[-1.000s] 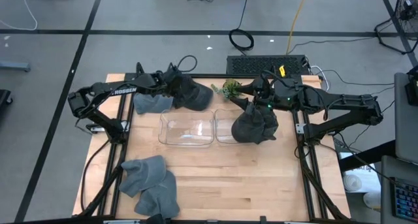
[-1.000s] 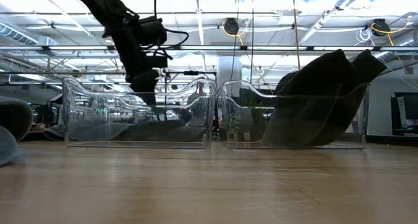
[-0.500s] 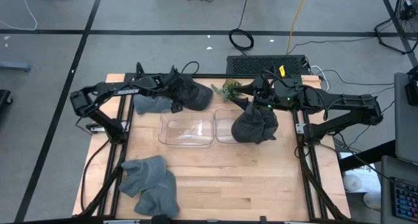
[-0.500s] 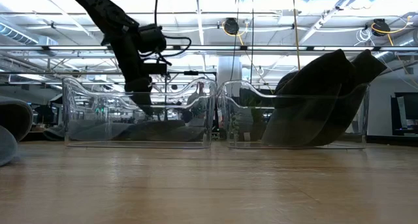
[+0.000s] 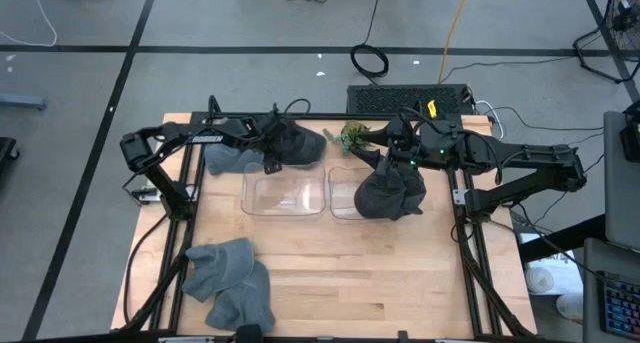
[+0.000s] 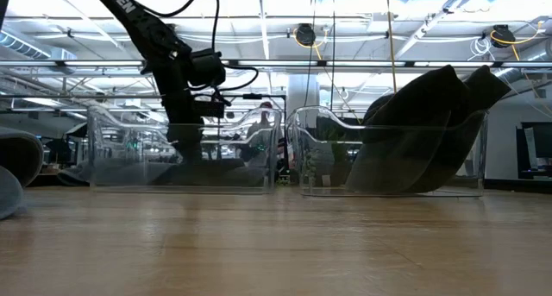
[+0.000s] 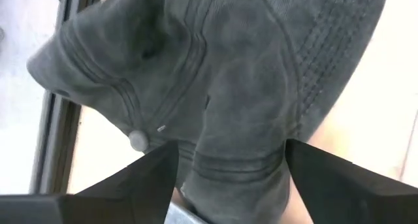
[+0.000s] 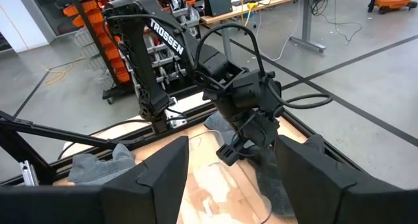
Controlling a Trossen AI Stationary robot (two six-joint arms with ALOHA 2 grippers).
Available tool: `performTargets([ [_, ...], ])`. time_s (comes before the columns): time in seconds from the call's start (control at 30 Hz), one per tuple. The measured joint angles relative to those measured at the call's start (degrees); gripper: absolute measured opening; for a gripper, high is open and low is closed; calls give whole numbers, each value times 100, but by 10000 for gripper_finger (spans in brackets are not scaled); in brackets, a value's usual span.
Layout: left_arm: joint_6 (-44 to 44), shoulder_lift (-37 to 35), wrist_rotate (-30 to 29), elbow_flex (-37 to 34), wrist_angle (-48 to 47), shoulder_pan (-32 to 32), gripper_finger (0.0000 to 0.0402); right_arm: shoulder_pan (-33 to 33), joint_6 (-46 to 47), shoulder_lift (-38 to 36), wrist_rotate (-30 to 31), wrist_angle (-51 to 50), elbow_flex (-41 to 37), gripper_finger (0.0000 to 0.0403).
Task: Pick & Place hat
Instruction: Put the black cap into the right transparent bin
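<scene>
Wooden table [image 5: 350, 273] ringed by a black frame rail; front half mostly bare board, only a heap of grey caps [image 5: 232, 283] near the front left corner. Two clear plastic bins side by side mid-table, walls almost touching: left bin [image 5: 285, 196] holding nothing visible, right bin [image 5: 350, 199] stuffed with a dark cap [image 5: 392, 192] that bulges above its rim in the low view. Open board in front of both bins; a narrow strip only between the bins and the back rail.

Along that back strip: a lighter grey cap [image 5: 228, 159] near the left rear, a dark grey cap [image 5: 297, 145] lying just behind the left bin's back wall, and a small green plant-like item [image 5: 353, 136] beside it toward the right arm.

Left arm stretched from the left rear corner along the back edge, forearm nearly level, wrist bent down. Left gripper [image 5: 272, 155] down at the dark grey cap, fingers spread wide and straddling the crown in the left wrist view, seams between them, cap button just outside the left finger; cannot tell whether the pads press the cloth. Cap resting on the table in the low view, not raised.

Right arm reaching in from the right edge, elbow folded, right gripper [image 5: 404, 166] above the filled right bin. Fingers apart in the right wrist view, nothing between them, looking across toward the left arm.
</scene>
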Motion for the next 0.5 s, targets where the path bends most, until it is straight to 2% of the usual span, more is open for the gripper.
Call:
performTargets([
  [0.23, 176, 0, 177, 0, -102, 2, 184, 0, -202, 2, 6, 287, 0, 212],
  [0.47, 64, 0, 436, 0, -142, 2, 29, 0, -363, 2, 11, 507, 0, 212],
  [0.5, 17, 0, 480, 0, -150, 2, 17, 0, -405, 2, 11, 517, 0, 212],
])
